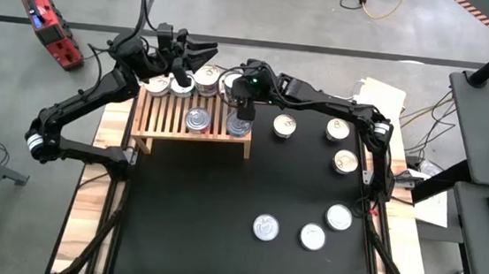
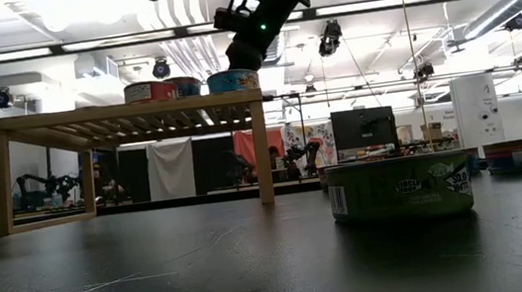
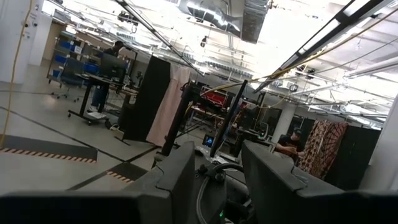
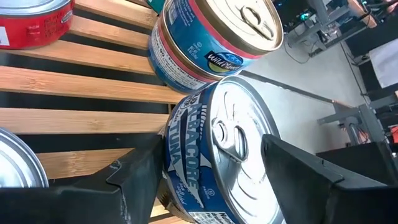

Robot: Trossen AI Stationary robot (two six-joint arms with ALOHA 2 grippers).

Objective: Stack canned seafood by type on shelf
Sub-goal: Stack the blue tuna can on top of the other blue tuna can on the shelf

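Six loose cans (image 1: 311,236) lying scattered over the black table (image 1: 184,220) right of the shelf (image 1: 162,116), several more sitting on its slats. Right gripper (image 4: 208,165) hovering over the shelf's right end, fingers (image 4: 134,171) standing apart on either side of a silver-lidded blue can (image 4: 214,155), not visibly pressing it. Left gripper (image 3: 214,180) hanging above the shelf's back edge, partly parted, holding nothing.

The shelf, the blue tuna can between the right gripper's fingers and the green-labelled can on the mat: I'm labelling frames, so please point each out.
shelf (image 1: 159,117): high view, on its bare slats.
blue tuna can (image 4: 233,140): right wrist view, on its silver lid.
green-labelled can (image 2: 401,192): low view, on its side label.
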